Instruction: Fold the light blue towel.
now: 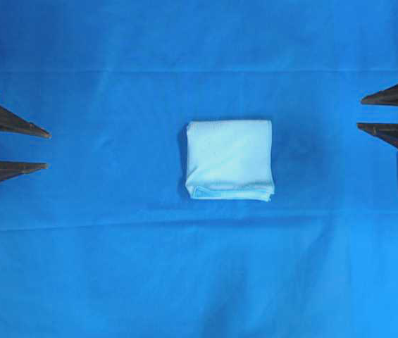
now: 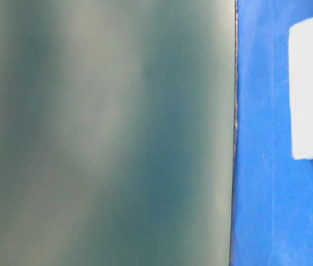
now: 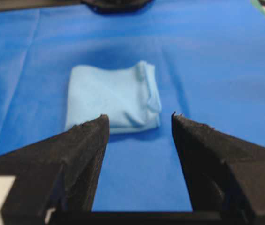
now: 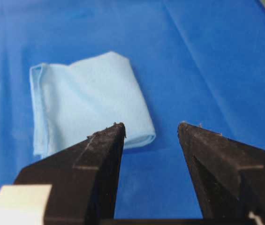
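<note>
The black, wedge-fingered left gripper (image 3: 139, 121) is hanging with jaws parted and empty, framing the folded pale sky-blue microfibre towel (image 3: 111, 98), which is lying ahead of it on royal-blue cloth (image 3: 216, 79).

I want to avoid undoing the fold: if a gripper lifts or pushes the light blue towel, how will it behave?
The light blue towel is thin, soft cloth, so it would probably droop. Its stacked layers look loose at one edge and might slide apart. It probably weighs little.
</note>
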